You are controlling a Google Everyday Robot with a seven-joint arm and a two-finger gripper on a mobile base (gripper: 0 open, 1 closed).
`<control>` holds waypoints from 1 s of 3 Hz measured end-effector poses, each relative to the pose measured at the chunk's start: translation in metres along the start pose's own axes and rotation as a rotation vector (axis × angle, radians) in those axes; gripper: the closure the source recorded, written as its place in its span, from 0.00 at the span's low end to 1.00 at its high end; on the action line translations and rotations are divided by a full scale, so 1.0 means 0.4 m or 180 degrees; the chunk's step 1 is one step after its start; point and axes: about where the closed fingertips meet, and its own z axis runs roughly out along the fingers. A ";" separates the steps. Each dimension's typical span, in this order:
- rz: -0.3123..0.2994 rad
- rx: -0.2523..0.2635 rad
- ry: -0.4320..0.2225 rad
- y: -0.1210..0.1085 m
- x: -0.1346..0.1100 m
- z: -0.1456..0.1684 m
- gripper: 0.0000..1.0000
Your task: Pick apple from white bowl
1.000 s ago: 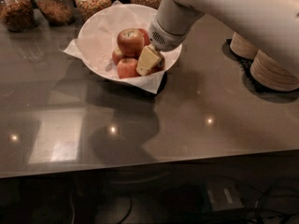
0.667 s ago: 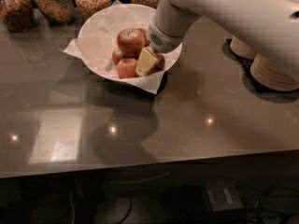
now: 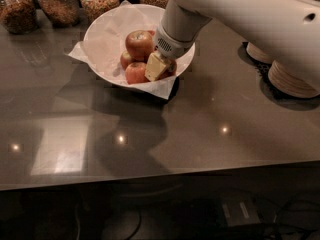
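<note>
Gripper [image 3: 157, 67], grasp state not discernible, low inside the white bowl [image 3: 102, 36] on the desk [image 3: 225, 109], amid the fruit, the nearest apple [image 3: 135, 73] just beside it on the camera's left.

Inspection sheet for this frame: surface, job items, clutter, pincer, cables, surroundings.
Surface: glossy grey counter with light glints.
Job's things: white bowl lined with crinkled paper; several apples inside.
Clutter: four jars of dry goods behind the bowl; stacked beige bowls at the right edge.
Grippers: pincer down inside the bowl, against the right side of the apples.
Cables: dark loops below the counter, likely cables.
Surroundings: dark under the counter; a small box there.
</note>
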 end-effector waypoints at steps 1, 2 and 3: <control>-0.0065 -0.0037 0.0009 0.012 -0.011 -0.006 0.75; -0.0200 -0.0083 0.0059 0.027 -0.029 -0.022 0.98; -0.0363 -0.0110 0.0109 0.029 -0.049 -0.051 1.00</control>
